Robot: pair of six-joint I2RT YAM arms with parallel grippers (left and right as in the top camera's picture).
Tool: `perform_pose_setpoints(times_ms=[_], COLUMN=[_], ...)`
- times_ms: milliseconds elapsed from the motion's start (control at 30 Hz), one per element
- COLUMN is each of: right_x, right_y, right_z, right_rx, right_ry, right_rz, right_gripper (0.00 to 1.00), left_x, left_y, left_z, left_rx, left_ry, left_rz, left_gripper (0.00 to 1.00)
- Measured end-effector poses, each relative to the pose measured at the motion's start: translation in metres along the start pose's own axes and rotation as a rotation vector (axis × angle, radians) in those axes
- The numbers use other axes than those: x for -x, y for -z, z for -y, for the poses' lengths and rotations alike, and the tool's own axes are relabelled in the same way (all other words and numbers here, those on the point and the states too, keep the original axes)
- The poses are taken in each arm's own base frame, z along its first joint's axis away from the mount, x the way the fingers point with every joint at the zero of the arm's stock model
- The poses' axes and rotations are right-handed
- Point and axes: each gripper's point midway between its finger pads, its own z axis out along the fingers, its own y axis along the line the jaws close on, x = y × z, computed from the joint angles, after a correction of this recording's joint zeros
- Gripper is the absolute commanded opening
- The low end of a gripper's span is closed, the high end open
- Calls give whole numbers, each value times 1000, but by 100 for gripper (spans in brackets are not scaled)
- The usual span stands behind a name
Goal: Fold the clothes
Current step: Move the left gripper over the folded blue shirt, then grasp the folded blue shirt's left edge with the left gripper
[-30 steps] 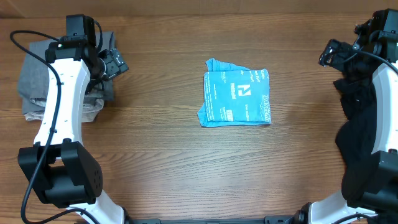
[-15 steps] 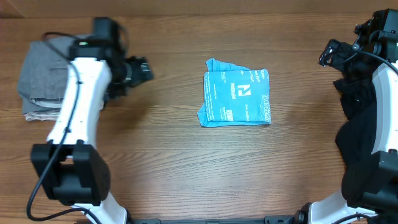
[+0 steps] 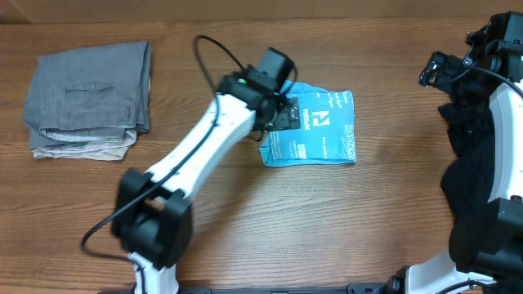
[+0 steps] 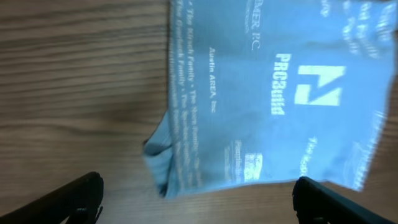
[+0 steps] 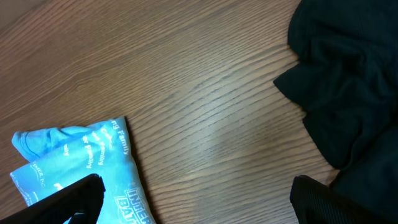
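The light blue T-shirt (image 3: 320,131) is seen lying near the middle of the wooden table (image 3: 204,237), already gathered into a compact, roughly square packet with white small print facing up. The packet is not quite clean: a bunched lobe of cloth sticks out at its far left corner and a rumpled tuck shows at its near left corner.

The left gripper (image 4: 196,186) is held over the packet's left part, with its fingers spread wide and nothing between them. In the left wrist view the cloth is blurred, but it is not being touched. The right gripper (image 5: 196,183) is parked at the far right edge of the table, well apart from the shirt, its fingers likewise wide and empty, beside a heap of black fabric (image 3: 474,155). The folded grey trousers (image 3: 86,98) lie at the far left, well apart from the shirt.

The folding is judged to be nearly done, the step in hand being a last tidy or final fold of the left side. The next move would call for the left fingers to be lowered onto the ragged left edge and closed on the loose layers, so that the packet is not dragged open.
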Motion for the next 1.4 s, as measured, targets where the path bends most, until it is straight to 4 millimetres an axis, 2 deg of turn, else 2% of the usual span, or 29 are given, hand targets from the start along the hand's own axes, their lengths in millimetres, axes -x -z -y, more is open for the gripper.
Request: perform_pose_setpoints(times_ms=[133, 300, 467, 600, 733, 867, 1067, 1133, 1167, 1233, 1300, 1400], right_x=[0, 0, 0, 0, 0, 0, 0, 0, 0, 0, 0, 0], right_y=[0, 0, 0, 0, 0, 0, 0, 0, 0, 0, 0, 0], right_z=[0, 0, 0, 0, 0, 0, 0, 0, 0, 0, 0, 0], right_rx=[0, 0, 0, 0, 0, 0, 0, 0, 0, 0, 0, 0], right_ry=[-1, -1, 0, 0, 0, -1, 0, 0, -1, 0, 0, -1], right_rz=[0, -1, 0, 0, 0, 0, 0, 0, 0, 0, 1, 0], right_gripper=[100, 100, 100, 100, 100, 100, 100, 100, 100, 100, 100, 100], left_x=[-10, -25, -30, -28, -28, -30, -34, -35, -35, -35, -35, -34], left_y=[-42, -80, -99, -100, -100, -100, -99, -99, -99, -98, -98, -97], left_z=[4, -8, -18, -17, -16, -13, -14, -14, -14, -14, -16, -22], left_rx=[43, 113, 158, 155, 153, 148, 153, 154, 153, 154, 165, 181], left_ry=[-10, -16, -30, -64, -78, -83, -86, -87, -87, -88, -93, -107], left_rz=[-34, -96, -114, -112, -117, -129, -146, -149, -150, -151, -152, -154], left_gripper=[100, 100, 100, 100, 85, 65, 45, 42, 43, 56, 62, 80])
